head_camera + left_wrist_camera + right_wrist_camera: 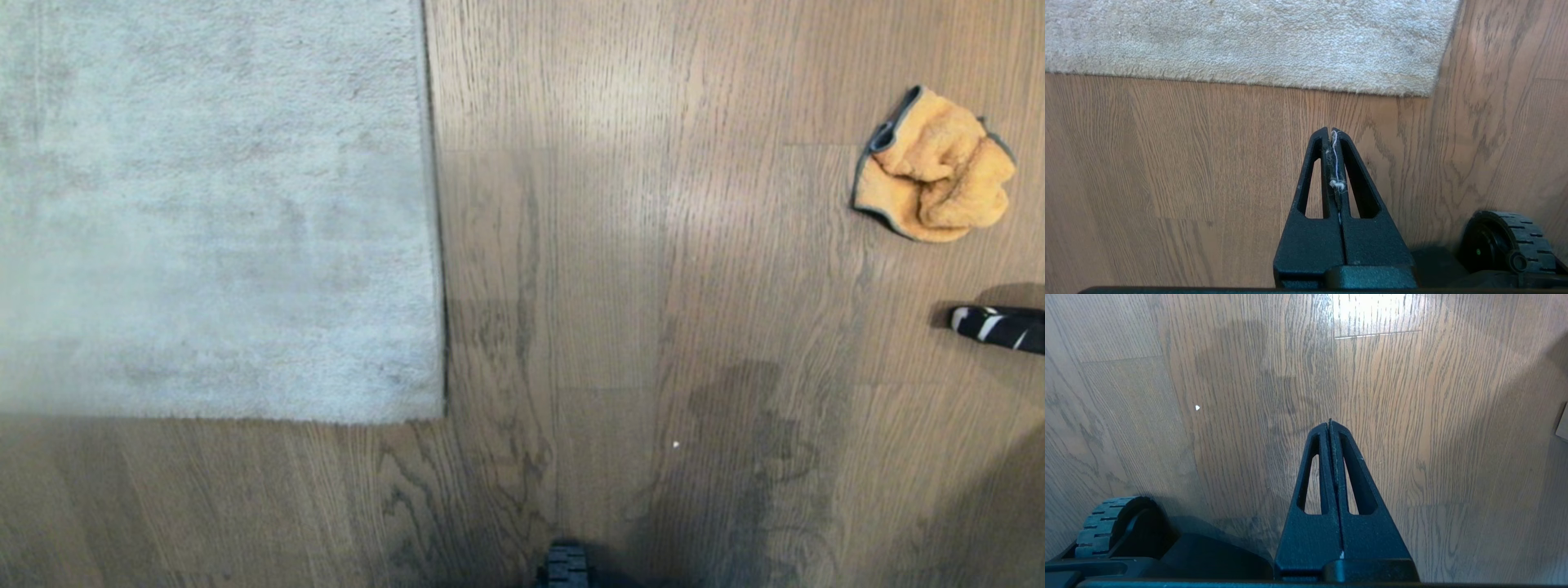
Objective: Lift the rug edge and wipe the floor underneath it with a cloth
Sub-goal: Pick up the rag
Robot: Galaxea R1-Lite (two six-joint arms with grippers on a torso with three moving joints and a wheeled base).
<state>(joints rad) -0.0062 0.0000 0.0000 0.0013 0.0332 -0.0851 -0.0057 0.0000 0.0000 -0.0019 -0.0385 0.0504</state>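
Pale grey short-pile rug edge (433, 245) is lying flat on brown wood-grain plank floor (620, 286) at far left; crumpled orange cloth (932, 167) is sitting far right. Left gripper (1330, 131) and right gripper (1329, 422) are hanging clenched, empty.

Left gripper (1332, 131) and right gripper (1329, 422): matte black, tapered fingers, each pierced by a long triangular slot; white lint threads cling along the left pair's seam. Base wheel (1508, 247): black, ribbed tread with green-dotted hub.
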